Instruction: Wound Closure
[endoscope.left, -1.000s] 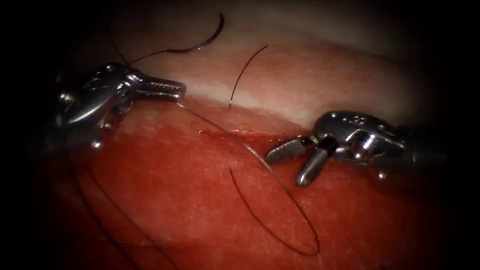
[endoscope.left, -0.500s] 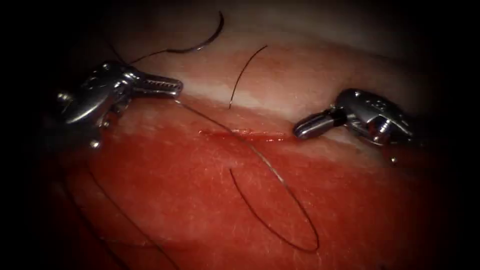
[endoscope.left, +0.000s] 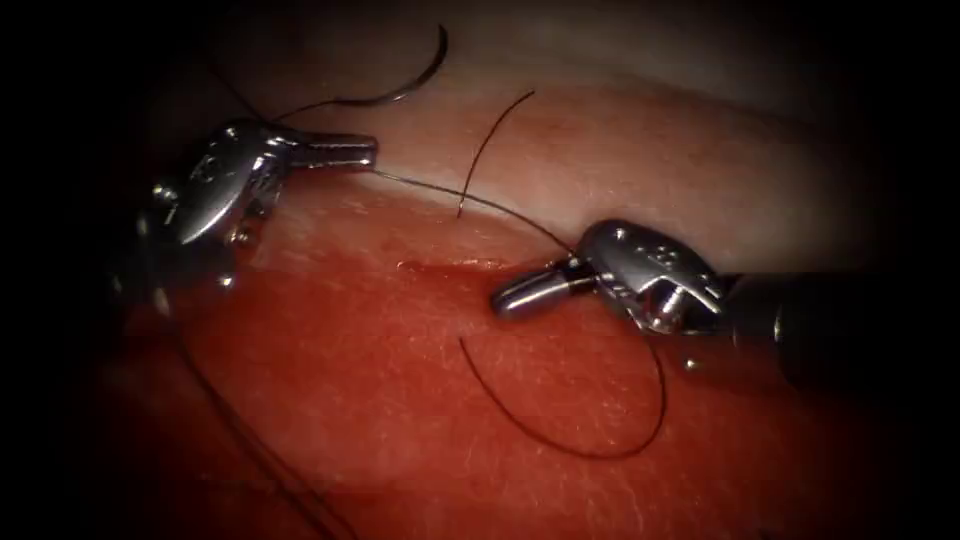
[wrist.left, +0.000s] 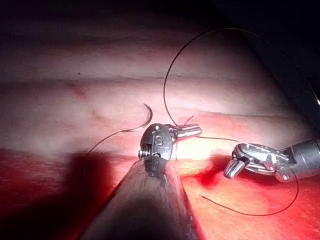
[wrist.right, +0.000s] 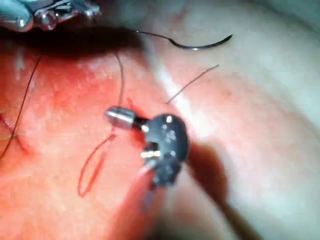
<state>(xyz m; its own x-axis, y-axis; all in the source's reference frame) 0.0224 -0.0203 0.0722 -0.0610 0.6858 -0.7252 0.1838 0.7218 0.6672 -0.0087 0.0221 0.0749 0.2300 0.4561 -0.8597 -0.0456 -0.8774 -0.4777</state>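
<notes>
My left tool (endoscope.left: 365, 152) is at the upper left of the cut (endoscope.left: 450, 265), jaws shut on the thread (endoscope.left: 450, 192). The strand runs taut from its tip to the right tool's wrist, passes behind it, then curves as a loop (endoscope.left: 600, 452) over the red tissue. My right tool (endoscope.left: 503, 298) lies just right of the cut, jaws shut, with nothing visible between them. The curved needle (endoscope.left: 415, 85) lies free on the pale tissue above, held by neither tool and not in the tissue. In the left wrist view the needle (wrist.left: 142, 120) lies beside the left tool's jaws (wrist.left: 192, 131).
A short loose thread end (endoscope.left: 490, 140) lies on the pale tissue above the cut. More thread trails down the lower left (endoscope.left: 250, 440). Red fluid covers the tissue (endoscope.left: 400, 400) below the cut. In the right wrist view the needle (wrist.right: 200, 45) lies beyond the right tool's jaws (wrist.right: 120, 116).
The right tool's jaws went from open to shut; it swung up, then came back left against the strand. The left tool rose slightly, the strand straightened, and the loop shrank.
</notes>
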